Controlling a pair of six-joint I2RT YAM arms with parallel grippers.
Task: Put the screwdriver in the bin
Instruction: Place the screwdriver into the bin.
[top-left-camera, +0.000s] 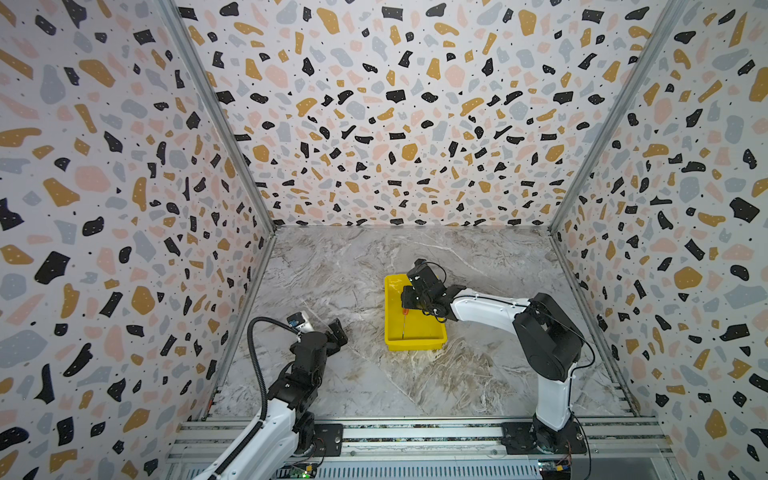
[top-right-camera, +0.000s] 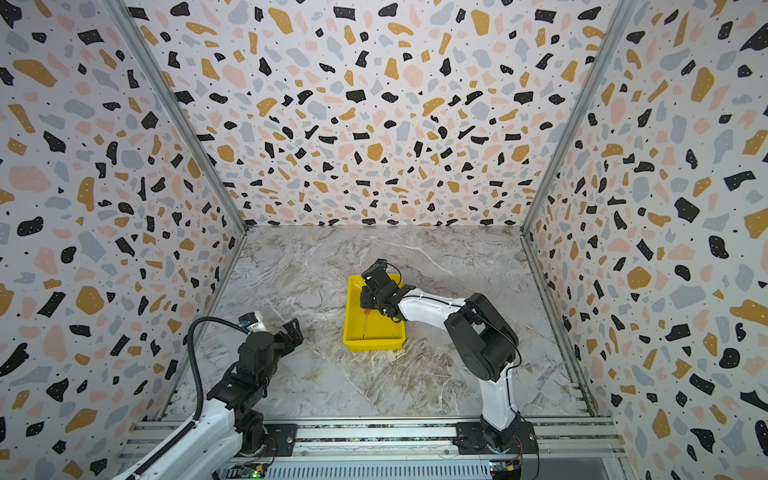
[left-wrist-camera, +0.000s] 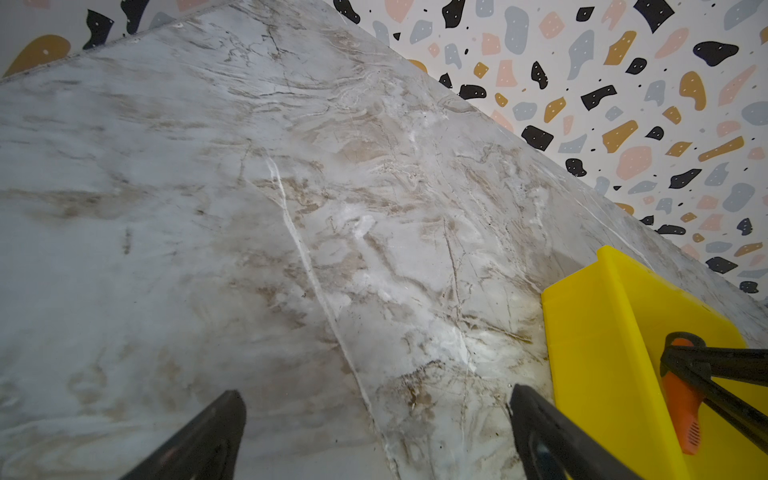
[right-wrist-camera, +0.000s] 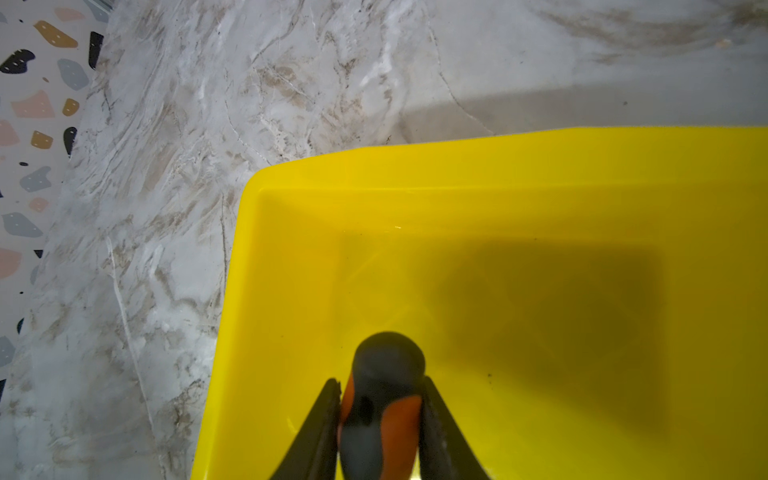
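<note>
Marble tabletop is carrying the bin (top-left-camera: 415, 332) centrally in a top view; the right gripper (top-left-camera: 409, 302) is hanging over it, shaft running nearward. By the right wrist view, its jaws are pinching the screwdriver (right-wrist-camera: 384, 403) above the floor. Left gripper (left-wrist-camera: 376, 432) is idling spread.

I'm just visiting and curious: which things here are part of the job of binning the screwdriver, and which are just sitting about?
Part of the job:
- screwdriver, handle between the fingers of the right gripper
- bin, yellow, under that gripper

Just there:
- left gripper, open, over bare table, holding nothing
- marble table
- patterned walls
</note>
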